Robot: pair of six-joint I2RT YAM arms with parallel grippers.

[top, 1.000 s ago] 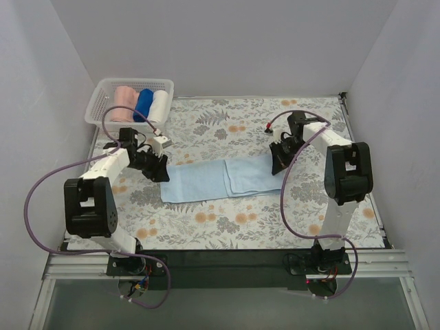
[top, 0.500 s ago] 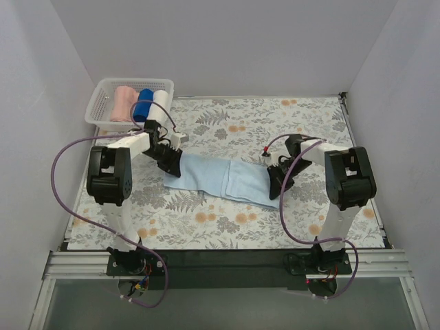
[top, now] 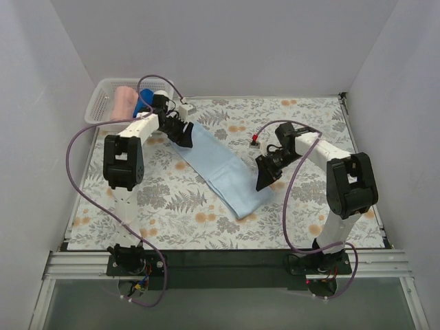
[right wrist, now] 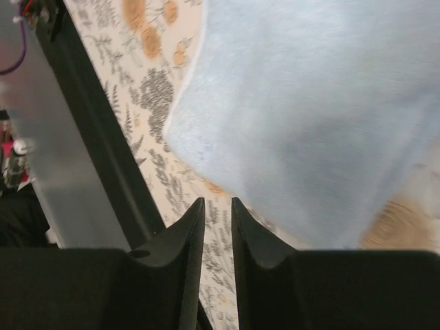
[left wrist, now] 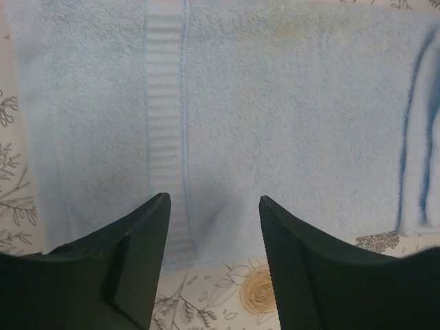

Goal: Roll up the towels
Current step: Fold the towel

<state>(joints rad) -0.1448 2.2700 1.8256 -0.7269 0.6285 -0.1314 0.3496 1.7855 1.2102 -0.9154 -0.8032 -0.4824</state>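
- Since the frame half a second back, the light sky-blue towel (top: 220, 168) has swung from a nearly crosswise lie to a clear diagonal. Both grippers have travelled with it, the left toward the far corner and the right inward.
- The towel lies flat on the floral tablecloth (top: 172, 213) near the table's middle. Its long axis runs from far-left to near-right.
- The left wrist view shows the far short end of the towel (left wrist: 275, 103) with a woven band (left wrist: 165, 137) running across it.
- The left gripper (top: 182, 132) sits at that far-left short end. Its fingers are spread wide (left wrist: 213, 203) and their tips are over the towel, inside its edge. Contact by the tips cannot be confirmed.
- The right gripper (top: 263, 177) stands just beside the right long edge, toward the near end. Its fingers are drawn almost together (right wrist: 218, 203), and no cloth shows in the slit. The towel (right wrist: 309, 103) lies beyond and to one side of it, blurred.
- Judgement: a roll would start at a short end and run along the long axis. The left gripper is the better placed to start one.
- The left arm is stretched far forward with its forearm angled right. The right arm is bent inward with its gripper aimed down and left.
- The salmon-pink towel (top: 124, 102) sits rolled in the white basket (top: 95, 110) at the far-left corner, beside a royal-blue roll (top: 142, 103).
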